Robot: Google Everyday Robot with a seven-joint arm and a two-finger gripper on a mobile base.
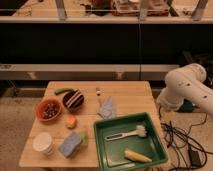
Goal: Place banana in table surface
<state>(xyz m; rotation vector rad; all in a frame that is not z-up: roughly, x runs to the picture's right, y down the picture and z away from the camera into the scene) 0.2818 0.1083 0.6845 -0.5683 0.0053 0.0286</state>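
The banana (136,156), small and pale yellow, lies in the front right corner of the green tray (116,125). The tray stands on the front right part of the light wooden table surface (130,95). A white brush (127,134) lies in the tray just behind the banana. My white arm (185,90) stands folded to the right of the table, off its edge. My gripper does not show in this view; only the arm's thick segments are seen.
On the table's left half are a slim green vegetable (62,91), a dark bowl (74,99), an orange bowl (48,110), an orange-yellow lump (70,120), a white cup (43,143) and a blue sponge (71,143). A pale crumpled cloth (107,107) lies mid-table. Cables (185,145) lie on the floor at right.
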